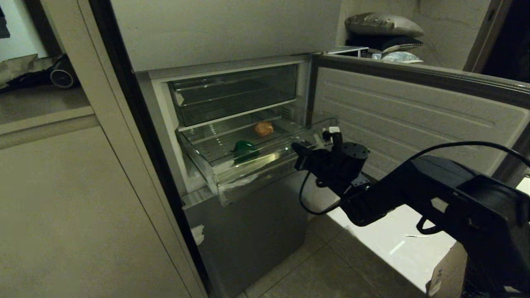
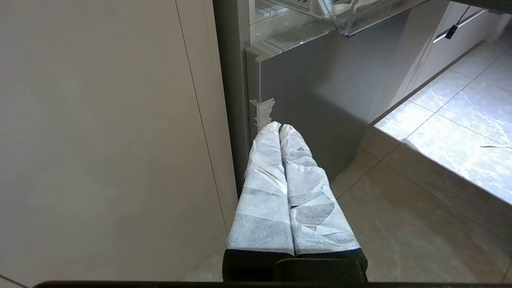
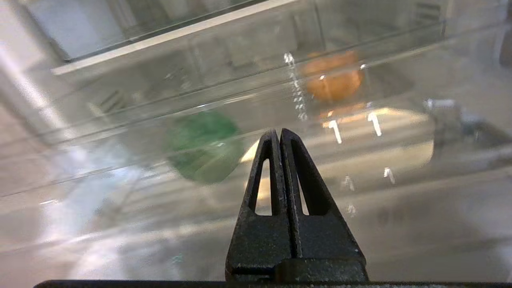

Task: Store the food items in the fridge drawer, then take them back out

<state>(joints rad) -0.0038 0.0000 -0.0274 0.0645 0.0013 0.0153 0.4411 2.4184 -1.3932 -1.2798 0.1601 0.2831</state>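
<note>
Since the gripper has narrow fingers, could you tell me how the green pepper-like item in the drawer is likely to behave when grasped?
The green pepper looks glossy, so it may slip between narrow fingers. Its lumpy, rounded shape suggests it could rock or roll on the fridge drawer's ridged floor if nudged. It seems small, probably light.

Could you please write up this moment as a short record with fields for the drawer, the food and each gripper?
fridge drawer: clear bin, pulled out, fridge door swung open
green food item: lying in the drawer, near its front
orange food item: lying in the drawer, farther back
right gripper: shut, empty, pointing at the drawer's front from outside
left gripper: shut, empty, low beside the grey lower panel, away from the drawer
</note>
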